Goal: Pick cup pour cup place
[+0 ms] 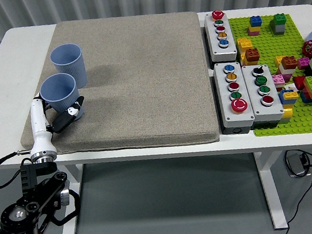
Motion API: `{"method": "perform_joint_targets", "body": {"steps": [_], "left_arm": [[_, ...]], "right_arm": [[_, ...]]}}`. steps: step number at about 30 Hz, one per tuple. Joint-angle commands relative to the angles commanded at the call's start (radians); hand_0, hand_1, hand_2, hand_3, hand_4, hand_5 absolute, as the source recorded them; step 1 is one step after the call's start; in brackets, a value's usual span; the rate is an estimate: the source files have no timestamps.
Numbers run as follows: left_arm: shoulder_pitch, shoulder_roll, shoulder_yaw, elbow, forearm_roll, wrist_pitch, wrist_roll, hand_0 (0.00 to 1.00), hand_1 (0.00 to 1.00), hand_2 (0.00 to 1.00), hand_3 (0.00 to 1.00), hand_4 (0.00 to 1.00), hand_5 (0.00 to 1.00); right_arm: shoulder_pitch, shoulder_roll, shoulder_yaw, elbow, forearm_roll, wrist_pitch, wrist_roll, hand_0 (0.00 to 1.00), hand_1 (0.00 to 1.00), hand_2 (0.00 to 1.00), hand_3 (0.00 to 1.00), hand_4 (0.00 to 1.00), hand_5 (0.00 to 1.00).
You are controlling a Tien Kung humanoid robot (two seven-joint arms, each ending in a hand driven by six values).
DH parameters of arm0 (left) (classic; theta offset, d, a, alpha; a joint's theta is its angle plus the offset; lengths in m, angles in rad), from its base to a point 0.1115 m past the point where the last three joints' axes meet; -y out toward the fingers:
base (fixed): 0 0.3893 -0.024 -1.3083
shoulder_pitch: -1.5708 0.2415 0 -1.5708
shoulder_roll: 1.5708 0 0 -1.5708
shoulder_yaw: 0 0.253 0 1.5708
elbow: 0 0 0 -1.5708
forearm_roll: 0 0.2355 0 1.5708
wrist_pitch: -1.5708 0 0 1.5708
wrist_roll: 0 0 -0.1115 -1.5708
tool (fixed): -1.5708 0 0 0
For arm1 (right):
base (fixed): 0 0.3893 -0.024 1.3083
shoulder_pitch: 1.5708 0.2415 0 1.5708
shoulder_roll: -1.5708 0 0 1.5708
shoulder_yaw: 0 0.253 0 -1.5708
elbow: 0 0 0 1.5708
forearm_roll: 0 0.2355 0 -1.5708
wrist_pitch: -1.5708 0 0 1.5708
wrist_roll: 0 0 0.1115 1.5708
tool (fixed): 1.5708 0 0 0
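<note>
Two light blue ribbed cups are on the left of the beige mat [139,78]. One cup [69,64] stands upright by itself near the mat's far left. My left hand [57,116] is shut on the second cup [60,94], which is upright just in front of the first, near the mat's left edge. Whether its base touches the mat is unclear. The two cups are close but apart. The right arm is out of view.
Grey button boxes [219,29] [234,94] [263,90] lie to the right of the mat. A green baseplate [295,115] with several toy bricks fills the far right. The white table [0,86] has bare room left of the mat.
</note>
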Motion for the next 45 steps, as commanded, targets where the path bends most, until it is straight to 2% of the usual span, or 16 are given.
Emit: {"method": "perform_joint_targets", "body": {"steps": [5, 6, 12, 13, 30, 31, 36, 37, 45], "left_arm": [[0.0, 0.0, -0.006, 0.003, 0.008, 0.0, 0.003, 0.553, 0.557, 0.578, 0.558, 0.736, 0.2], [0.001, 0.0, -0.008, 0.002, 0.01, 0.0, 0.003, 0.617, 0.631, 0.71, 0.657, 0.819, 0.298], [0.0, 0.002, -0.017, -0.001, 0.035, 0.0, 0.014, 0.617, 0.631, 0.71, 0.657, 0.819, 0.298], [0.001, 0.003, -0.018, 0.001, 0.038, 0.0, 0.017, 0.669, 0.684, 0.769, 0.694, 0.849, 0.331], [0.014, 0.001, -0.023, 0.006, 0.047, -0.01, 0.022, 0.698, 0.705, 0.787, 0.703, 0.874, 0.361], [0.014, 0.001, -0.024, 0.005, 0.053, -0.015, 0.022, 0.707, 0.715, 0.805, 0.741, 0.923, 0.435], [0.015, 0.002, -0.03, 0.002, 0.074, -0.028, 0.027, 0.707, 0.715, 0.805, 0.741, 0.923, 0.435], [0.015, 0.003, -0.032, 0.003, 0.078, -0.032, 0.031, 0.737, 0.759, 0.87, 0.871, 0.95, 0.475], [0.018, 0.005, -0.037, 0.005, 0.089, -0.035, 0.039, 0.743, 0.762, 0.877, 0.876, 0.956, 0.482]], "right_arm": [[0.001, 0.0, 0.001, 0.0, 0.002, 0.0, 0.0, 0.675, 0.605, 0.581, 0.592, 0.002, 0.128], [0.001, 0.0, 0.001, 0.0, 0.002, 0.0, 0.0, 0.675, 0.604, 0.581, 0.593, 0.002, 0.127], [0.005, -0.001, 0.003, 0.0, 0.0, 0.002, 0.0, 0.675, 0.604, 0.581, 0.593, 0.002, 0.127], [0.005, -0.001, 0.003, 0.0, 0.0, 0.002, 0.001, 0.675, 0.604, 0.581, 0.593, 0.002, 0.127], [0.004, 0.0, 0.008, 0.0, -0.003, 0.002, -0.001, 0.675, 0.605, 0.582, 0.594, 0.002, 0.127], [0.005, -0.001, 0.007, 0.0, -0.002, 0.002, -0.001, 0.676, 0.605, 0.582, 0.595, 0.002, 0.127], [0.006, -0.001, 0.008, 0.0, -0.002, 0.002, -0.001, 0.676, 0.605, 0.582, 0.595, 0.002, 0.127], [0.007, 0.0, 0.007, 0.0, -0.001, 0.002, -0.001, 0.676, 0.605, 0.582, 0.594, 0.002, 0.127], [0.007, -0.001, 0.007, 0.0, -0.001, 0.002, -0.002, 0.676, 0.605, 0.582, 0.595, 0.002, 0.127]]}}
